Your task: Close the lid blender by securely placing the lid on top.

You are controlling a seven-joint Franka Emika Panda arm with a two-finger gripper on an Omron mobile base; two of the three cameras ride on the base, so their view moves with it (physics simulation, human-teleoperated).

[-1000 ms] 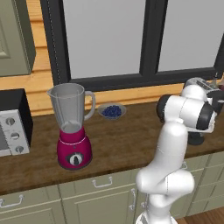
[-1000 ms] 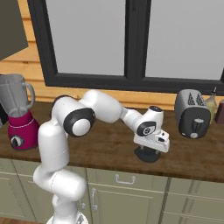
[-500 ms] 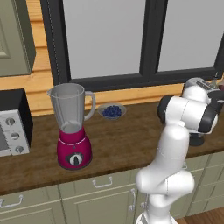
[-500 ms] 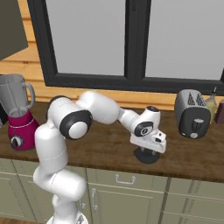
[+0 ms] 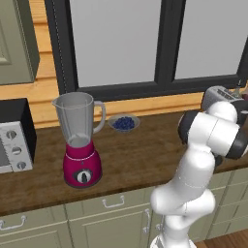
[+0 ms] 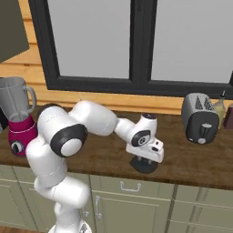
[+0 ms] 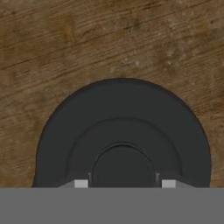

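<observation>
Over the wooden counter [image 6: 191, 159], near its front edge and to the robot's right, the black lid [image 7: 122, 135] is held in the gripper [image 6: 146, 160] and is being carried along with it. From the hand view the lid shows as a round disc with stepped rings and a raised knob at the centre, and small grey bits of the fingers [image 7: 81, 183] sit on either side of that knob. The jaws look set about as wide as the knob, and they are pinching it, though the tips are cut off at the bottom of that view. The blender [image 5: 80, 140] stands well apart at the far left of the counter, its clear jar open at the top, with a small bowl of blueberries [image 5: 124, 123] just behind it and a toaster [image 6: 200, 119] off at the other end. The lid looks light, stiff and smooth, so it should lift easily but could slip or tilt if taken by the rim; the central knob seems the sensible place to hold it. It will probably need to come down level on the jar's rim to seat properly.
</observation>
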